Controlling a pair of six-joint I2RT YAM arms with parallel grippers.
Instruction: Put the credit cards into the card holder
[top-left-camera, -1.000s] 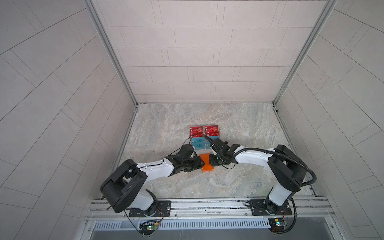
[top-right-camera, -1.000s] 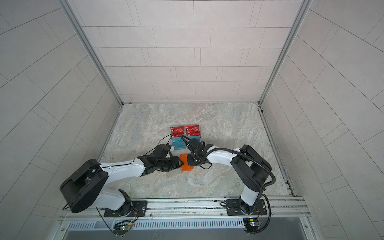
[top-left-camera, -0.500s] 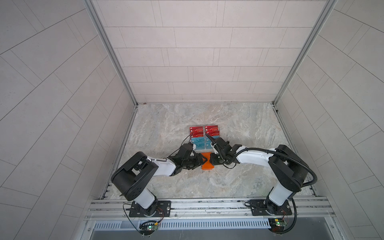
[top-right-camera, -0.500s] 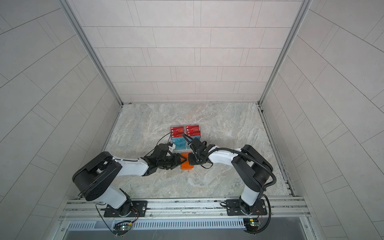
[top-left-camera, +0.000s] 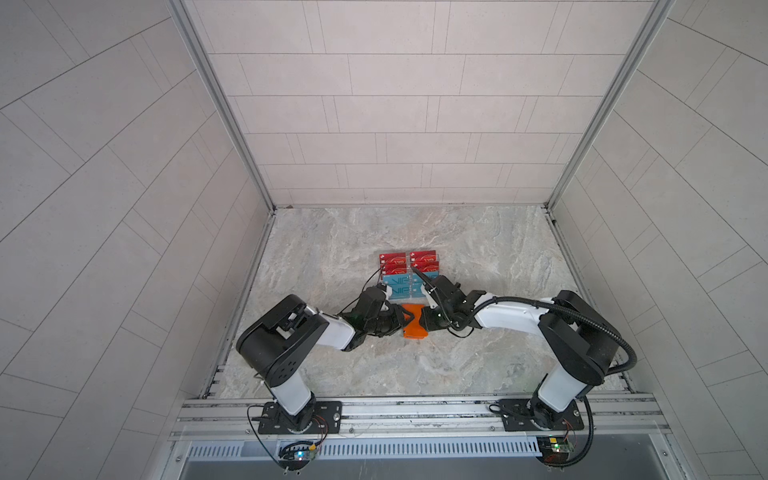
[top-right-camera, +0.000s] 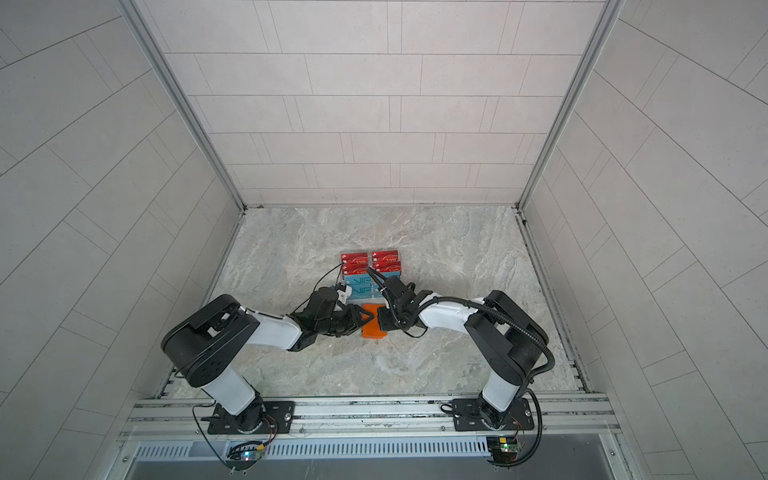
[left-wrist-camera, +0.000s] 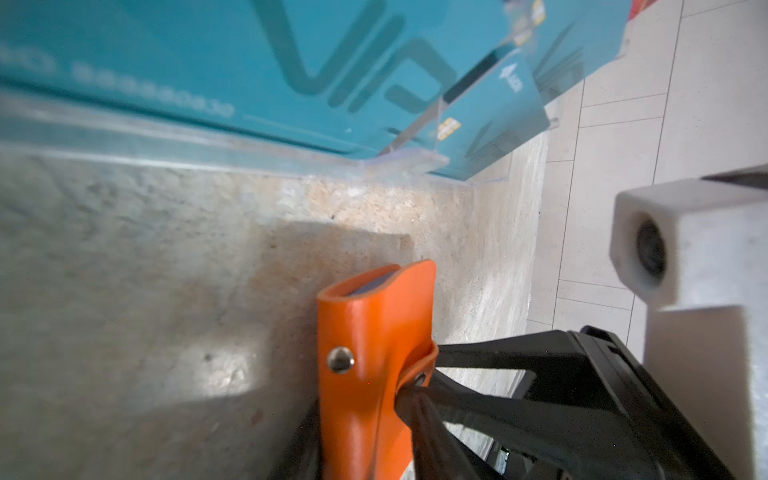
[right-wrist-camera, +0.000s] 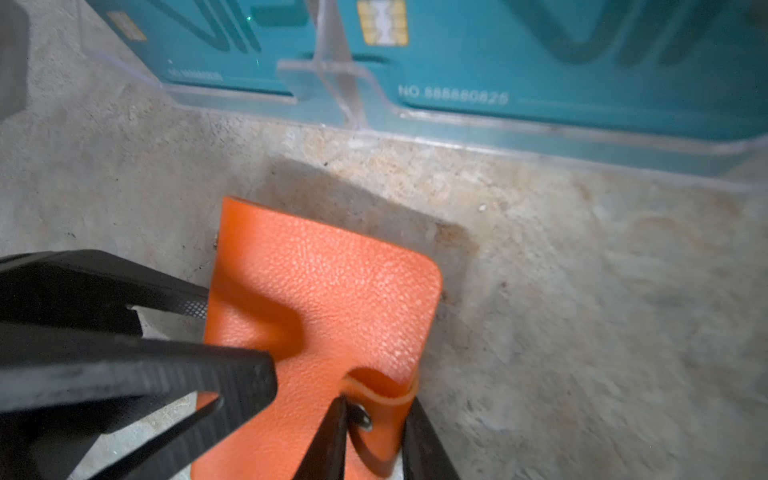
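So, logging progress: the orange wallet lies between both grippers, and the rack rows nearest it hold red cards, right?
No: the rows nearest the card holder hold teal-blue cards; the red cards fill the far rows, as both top views show. It does lie between the left gripper and the right gripper.

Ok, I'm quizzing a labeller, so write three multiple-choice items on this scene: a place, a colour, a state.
1. The card holder is: A between the left gripper and right gripper; B in a back corner; C at the front edge.
2. The cards nearest it are: A red; B teal; C yellow.
3. The right gripper is: A open; B shut on the strap; C holding a card.
Key: A, both top views show it; B, teal fronts face it; B, its wrist view shows the pinch.
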